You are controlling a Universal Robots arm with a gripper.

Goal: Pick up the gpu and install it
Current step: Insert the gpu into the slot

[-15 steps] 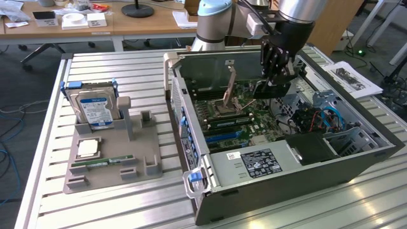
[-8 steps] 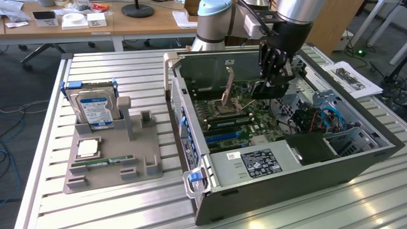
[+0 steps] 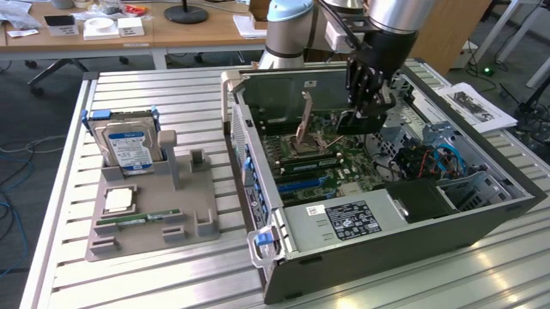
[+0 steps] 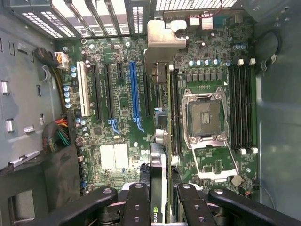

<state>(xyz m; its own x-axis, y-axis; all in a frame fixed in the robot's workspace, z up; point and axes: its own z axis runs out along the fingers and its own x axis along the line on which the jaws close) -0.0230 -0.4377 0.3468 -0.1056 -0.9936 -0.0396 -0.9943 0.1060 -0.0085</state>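
Grey tower computer case (image 3: 378,251) lies open on the slatted aluminium worktop (image 3: 154,283). Inside is the green motherboard (image 4: 117,99); my landmark is its long blue expansion slot (image 4: 135,89). The gpu (image 4: 160,165), a thin black card with a grey metal bracket, hangs edge-down just beside that slot, toward the open CPU socket (image 4: 205,115), pinched by the black tool (image 4: 163,190). My worry: it isn't over the slot, so pressing down would grind its contacts on board parts. The bracket could also snag the vent grille (image 4: 94,14) past the slot's end.

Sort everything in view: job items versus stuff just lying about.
Job: gpu, held in the gripper; motherboard; case.
Lying about: hard drive, RAM stick, CPU, grey holder, papers.
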